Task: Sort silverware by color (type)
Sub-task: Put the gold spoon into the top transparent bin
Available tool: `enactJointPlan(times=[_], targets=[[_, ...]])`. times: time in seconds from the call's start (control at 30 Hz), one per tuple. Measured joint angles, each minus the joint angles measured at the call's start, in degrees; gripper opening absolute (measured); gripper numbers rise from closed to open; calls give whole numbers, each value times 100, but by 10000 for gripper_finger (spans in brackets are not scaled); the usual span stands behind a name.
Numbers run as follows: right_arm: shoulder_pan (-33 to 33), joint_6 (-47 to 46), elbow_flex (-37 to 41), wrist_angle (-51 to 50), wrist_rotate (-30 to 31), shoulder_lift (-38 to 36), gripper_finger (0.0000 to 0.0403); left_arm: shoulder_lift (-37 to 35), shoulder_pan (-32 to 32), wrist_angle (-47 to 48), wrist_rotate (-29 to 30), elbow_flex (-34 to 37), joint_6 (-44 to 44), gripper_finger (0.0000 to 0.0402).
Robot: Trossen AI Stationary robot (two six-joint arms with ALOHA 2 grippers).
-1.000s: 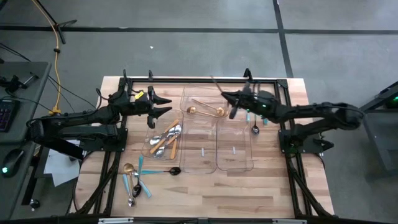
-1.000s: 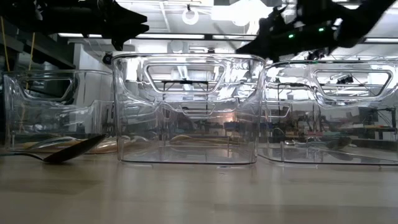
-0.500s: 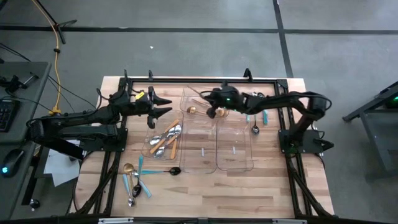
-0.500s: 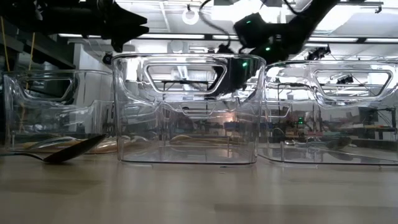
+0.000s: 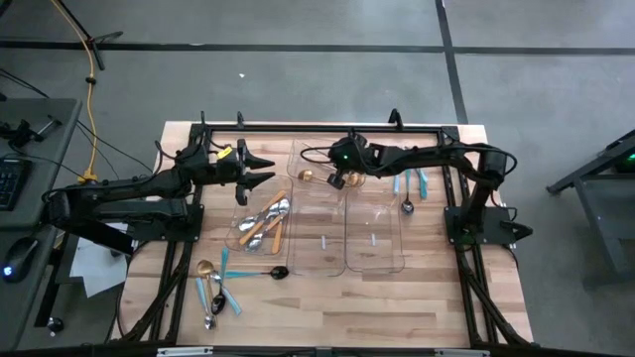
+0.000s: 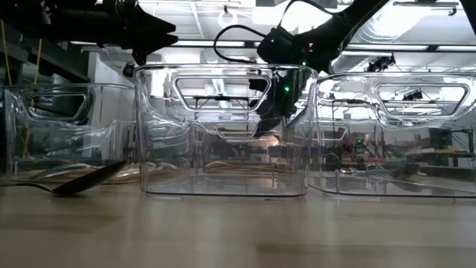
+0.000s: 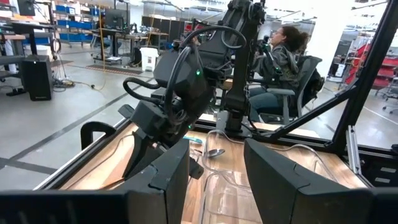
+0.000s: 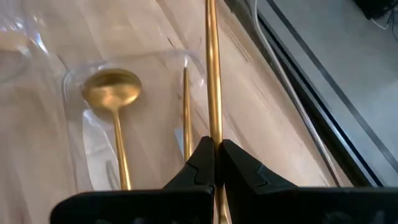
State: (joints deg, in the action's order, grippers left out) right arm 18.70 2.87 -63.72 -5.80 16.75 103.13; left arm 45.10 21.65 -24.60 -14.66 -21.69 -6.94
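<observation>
- Three clear trays are being shown side by side near the far edge of the worktop [image 5: 417,297]: a left tray [image 5: 260,220], a middle tray [image 5: 319,213] and a right tray [image 5: 374,230]; a fourth, the back tray, is being shown crosswise behind the middle one.
- A thin gold piece [image 8: 213,81] is being gripped by the clenched right claw [image 8: 215,163], which is being held over the back tray.
- A gold spoon [image 8: 114,106] and another slim gold piece [image 8: 186,112] are being held in the back tray, just beneath that claw.
- Orange-handled silver spoons [image 5: 266,223] are being kept in the left tray.
- A silver spoon [image 5: 406,204] and light-blue handles [image 5: 420,181] are being seen on the worktop between the right tray and the right edge.
- Loose pieces are being left on the worktop toward the near left corner: a gold spoon [image 5: 204,270], a dark spoon [image 5: 279,272] and teal-handled pieces [image 5: 224,288].
- The left claw [image 5: 266,169] is being held released, its fingers apart and grasping nothing, above the far end of the left tray.
- A seated person [image 7: 281,68] is being seen in the room beyond the worktop.
</observation>
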Motion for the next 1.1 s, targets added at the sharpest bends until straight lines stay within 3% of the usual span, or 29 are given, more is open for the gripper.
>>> enactJointPlan(times=[0.63, 1.1], targets=[[12, -175, 0, -942, -417, 0, 1, 0, 0, -2, 0, 0, -46, 145], [55, -437, 0, -967, -432, 0, 7, 0, 0, -2, 2, 0, -43, 145]])
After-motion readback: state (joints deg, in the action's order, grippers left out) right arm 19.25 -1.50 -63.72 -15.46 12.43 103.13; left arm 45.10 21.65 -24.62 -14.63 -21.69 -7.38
